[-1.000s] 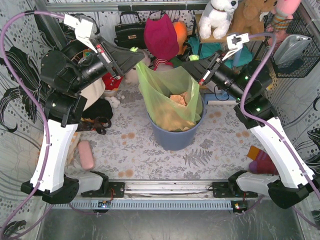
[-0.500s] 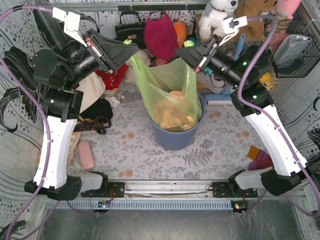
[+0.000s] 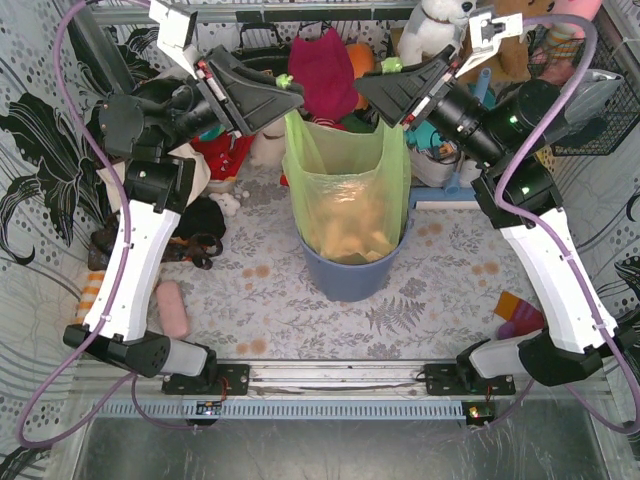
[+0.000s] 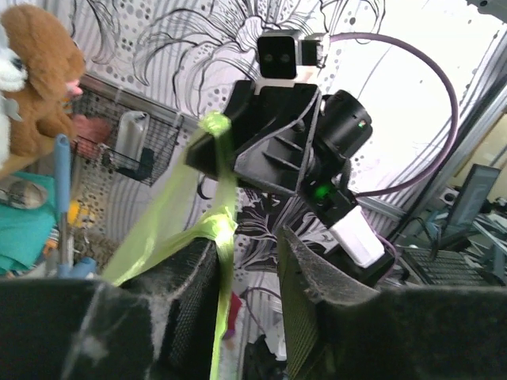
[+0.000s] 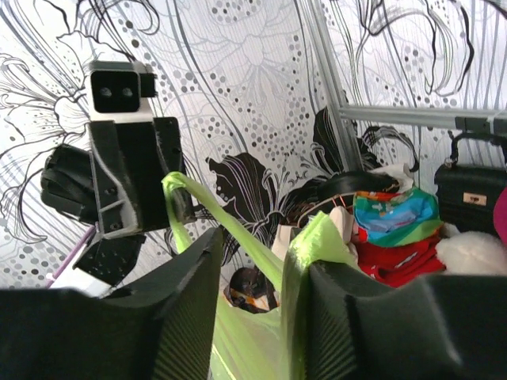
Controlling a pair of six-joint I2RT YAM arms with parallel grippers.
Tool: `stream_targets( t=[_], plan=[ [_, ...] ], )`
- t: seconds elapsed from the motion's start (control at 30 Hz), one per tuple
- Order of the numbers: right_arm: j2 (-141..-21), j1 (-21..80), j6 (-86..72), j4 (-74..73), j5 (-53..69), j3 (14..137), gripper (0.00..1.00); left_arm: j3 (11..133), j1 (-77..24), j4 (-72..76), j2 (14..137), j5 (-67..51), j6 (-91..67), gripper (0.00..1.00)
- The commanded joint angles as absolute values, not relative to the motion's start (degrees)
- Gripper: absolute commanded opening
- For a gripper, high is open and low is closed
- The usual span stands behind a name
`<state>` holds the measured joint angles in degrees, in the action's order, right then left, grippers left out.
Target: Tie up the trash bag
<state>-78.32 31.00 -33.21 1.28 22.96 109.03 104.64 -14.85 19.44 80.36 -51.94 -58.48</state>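
The trash bag (image 3: 345,195) is thin light-green plastic, stretched tall out of the blue-grey bin (image 3: 350,275), with brown paper showing through. My left gripper (image 3: 292,95) is at its top left corner and my right gripper (image 3: 368,92) at its top right corner. In the left wrist view the left gripper (image 4: 247,241) stands open, with a strip of the bag (image 4: 158,237) lying along one pad (image 4: 198,293). In the right wrist view the right gripper (image 5: 265,247) is open too; the bag's edge (image 5: 317,237) clings to one fingertip (image 5: 341,273).
Behind the bin lie a black handbag (image 3: 258,62), a magenta cloth (image 3: 322,70), a white plush toy (image 3: 435,30) and a wire basket (image 3: 590,105). A pink object (image 3: 172,310) lies at the left of the table, a red and orange one (image 3: 520,318) at the right.
Both arms rose and drew together over the bin, pulling the bag's top up tall. Both grippers went from shut on the bag's corners to open.
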Motion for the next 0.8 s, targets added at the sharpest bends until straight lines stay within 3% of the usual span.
stream_targets(
  t=[0.0, 0.17, 0.43, 0.6, 0.77],
  plan=[
    [-75.89, 31.16, -32.46, 0.54, 22.04, 105.92, 0.45, 104.69, -15.57, 15.24, 77.97, -51.94, -52.57, 0.49],
    [-71.8, 31.18, -30.8, -8.74, 15.05, 105.17, 0.56, 102.99, -15.18, 5.19, 75.61, -52.4, -46.13, 0.67],
    [-66.81, 31.11, -27.62, -18.81, 8.43, 106.26, 0.83, 102.46, -14.3, -7.0, 71.43, -49.21, -37.31, 0.76],
    [-64.61, 31.12, -26.11, -24.01, 4.61, 107.04, 0.85, 104.91, -14.24, -14.87, 70.12, -47.06, -32.24, 0.79],
    [-61.51, 31.13, -24.99, -30.53, -3.01, 105.44, 0.83, 103.31, -14.24, -27.73, 66.47, -35.1, -25.08, 0.77]
  ],
)
